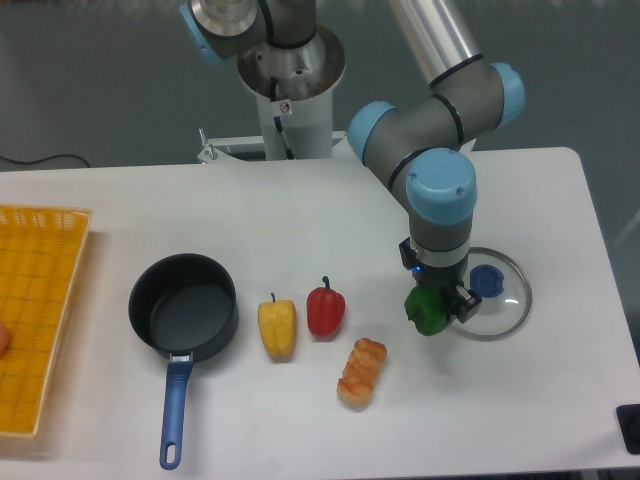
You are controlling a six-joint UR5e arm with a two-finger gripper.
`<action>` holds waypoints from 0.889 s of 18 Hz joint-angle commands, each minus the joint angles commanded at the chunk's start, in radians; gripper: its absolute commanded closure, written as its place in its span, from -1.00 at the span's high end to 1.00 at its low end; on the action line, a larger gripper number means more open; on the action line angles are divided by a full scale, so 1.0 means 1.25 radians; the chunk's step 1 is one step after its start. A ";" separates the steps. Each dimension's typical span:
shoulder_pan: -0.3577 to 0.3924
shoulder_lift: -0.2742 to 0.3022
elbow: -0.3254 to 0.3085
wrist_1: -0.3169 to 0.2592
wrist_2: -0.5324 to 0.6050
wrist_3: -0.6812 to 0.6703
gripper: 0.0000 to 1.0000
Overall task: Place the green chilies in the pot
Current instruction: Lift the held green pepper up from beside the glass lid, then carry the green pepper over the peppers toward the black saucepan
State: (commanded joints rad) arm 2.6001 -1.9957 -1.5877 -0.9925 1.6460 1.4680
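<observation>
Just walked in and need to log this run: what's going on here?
The arm's tool is shut on the green chilies, beside the glass lid at the table's right side. The pot sits empty to the left, past the red pepper and yellow pepper.

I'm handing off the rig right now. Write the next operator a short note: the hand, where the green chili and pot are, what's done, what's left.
Hand: shut on the green chili, at the left edge of the glass lid on the right of the table; whether it is lifted cannot be told.
Pot: empty, on the left, blue handle toward the table's front.
Between them: red pepper, yellow pepper, a pastry-like toy.
Done: the grasp, at least.
Left: carry the chili left over the peppers and release it in the pot.
</observation>
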 joint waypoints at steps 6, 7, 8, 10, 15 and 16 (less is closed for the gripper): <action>-0.005 0.009 -0.007 -0.006 -0.001 0.000 -0.23; -0.005 0.016 -0.011 -0.012 -0.001 -0.001 -0.23; -0.005 0.022 -0.013 -0.020 -0.001 0.000 -0.23; -0.015 0.036 -0.017 -0.038 0.000 -0.001 -0.23; -0.032 0.066 -0.020 -0.087 0.000 -0.004 -0.23; -0.038 0.072 -0.021 -0.090 -0.002 -0.009 -0.23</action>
State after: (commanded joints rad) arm 2.5526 -1.9053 -1.6137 -1.1044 1.6429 1.4573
